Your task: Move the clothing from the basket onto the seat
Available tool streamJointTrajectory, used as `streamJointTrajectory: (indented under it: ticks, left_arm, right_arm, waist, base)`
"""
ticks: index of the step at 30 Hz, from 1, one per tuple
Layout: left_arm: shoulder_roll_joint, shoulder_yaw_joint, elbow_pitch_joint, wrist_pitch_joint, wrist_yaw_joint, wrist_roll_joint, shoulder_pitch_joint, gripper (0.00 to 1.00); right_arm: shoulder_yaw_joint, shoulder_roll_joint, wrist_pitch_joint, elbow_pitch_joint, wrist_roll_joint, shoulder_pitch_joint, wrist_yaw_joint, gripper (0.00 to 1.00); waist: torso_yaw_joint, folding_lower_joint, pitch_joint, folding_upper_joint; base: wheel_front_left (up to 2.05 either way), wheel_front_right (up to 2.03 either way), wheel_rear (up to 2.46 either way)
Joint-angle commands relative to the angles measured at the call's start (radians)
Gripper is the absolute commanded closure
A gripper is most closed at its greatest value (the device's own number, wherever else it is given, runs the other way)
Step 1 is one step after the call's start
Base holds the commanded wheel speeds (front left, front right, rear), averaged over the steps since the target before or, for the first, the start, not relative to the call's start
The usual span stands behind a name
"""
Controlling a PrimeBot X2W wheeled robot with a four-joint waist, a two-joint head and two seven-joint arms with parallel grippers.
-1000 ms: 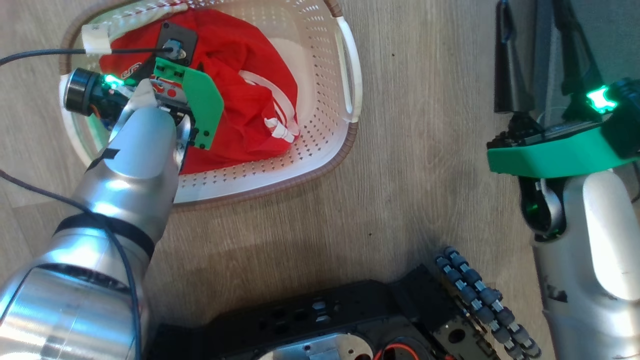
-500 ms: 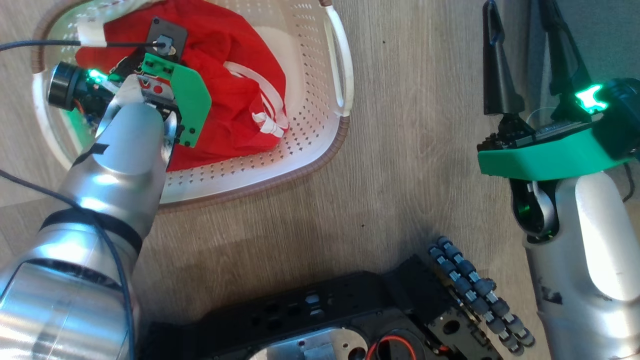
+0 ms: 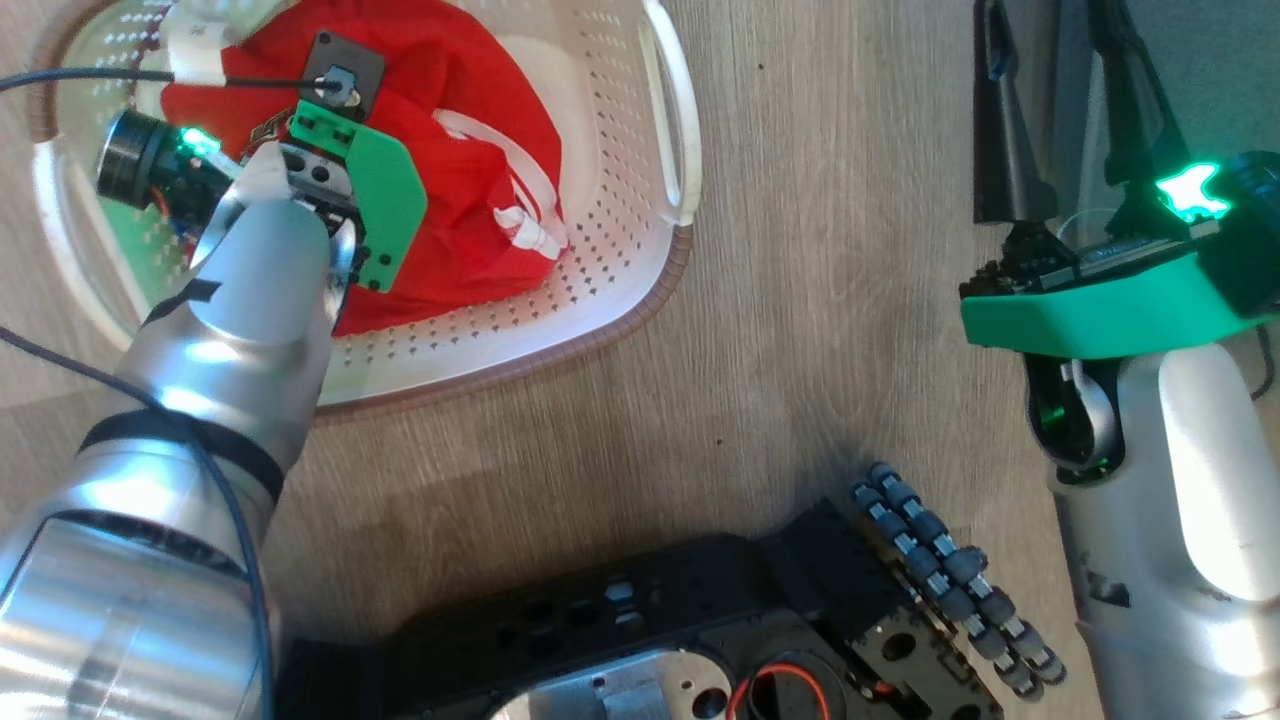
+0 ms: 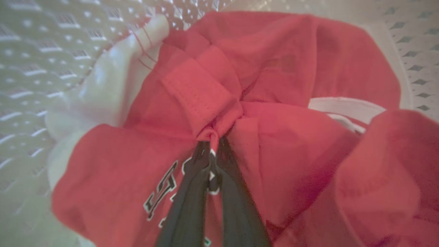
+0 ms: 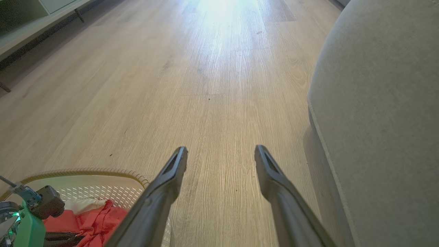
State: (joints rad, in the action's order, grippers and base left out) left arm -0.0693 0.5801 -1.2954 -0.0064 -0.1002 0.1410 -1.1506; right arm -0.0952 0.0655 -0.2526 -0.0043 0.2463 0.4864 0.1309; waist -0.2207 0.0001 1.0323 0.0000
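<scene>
Where the left arm reaches into the basket (image 3: 620, 290), the left pincer (image 4: 210, 148) is closed on a pinched fold of the clothing (image 4: 281, 68), with both dark fingers (image 4: 187, 212) pressed together around the red fabric. The clothing lies bunched inside the basket: red, with white trim and a white cloth part against the perforated wall. Lettering beside the fingers is partly covered and appears to be dark with a white outline. The basket stands on the wooden floor (image 3: 820, 300). To the right, the right pincer (image 5: 221, 151) hangs above bare floor, jaws spread wide and gripping nothing. The grey seat (image 5: 384, 103) stands just beside it, farther right, well apart from the basket.
</scene>
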Motion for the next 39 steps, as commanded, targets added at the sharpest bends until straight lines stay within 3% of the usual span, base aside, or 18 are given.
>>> streamJointTrajectory:
  ticks: [1,8,13,23,39]
  left_arm:
    - [-0.014,-0.01,0.012,-0.04,0.012,0.011,0.023,1.0]
    - [0.013,-0.052,0.054,-0.21,0.07,0.1,0.11,1.0]
    - [0.017,-0.089,0.129,-0.252,0.093,0.163,0.22,1.0]
    - [-0.034,-0.27,0.558,-0.255,0.043,0.221,0.577,1.0]
    - [-0.074,-0.409,0.859,-0.255,0.006,0.21,0.889,1.0]
  right_arm:
    - [-0.007,-0.008,-0.009,-0.021,0.003,-0.035,0.0,0.0]
    - [0.015,0.005,-0.009,0.006,0.0,-0.076,0.0,0.0]
    - [0.033,0.026,-0.009,0.033,-0.003,-0.128,0.0,0.0]
    - [0.039,0.05,-0.009,0.094,-0.005,-0.244,0.0,0.0]
    - [0.048,0.091,-0.009,0.157,-0.012,-0.38,0.0,0.0]
  waist:
    - [0.01,-0.0001,-0.022,0.0]
    - [0.062,-0.0001,-0.173,0.0]
    - [0.108,-0.0001,-0.333,0.0]
    - [0.159,-0.0001,-0.655,0.0]
    - [0.195,-0.0001,-0.924,0.0]
  base:
    - [0.0,0.0,0.0]
    - [0.0,0.0,0.0]
    - [0.0,0.0,0.0]
    - [0.0,0.0,0.0]
    - [0.0,0.0,0.0]
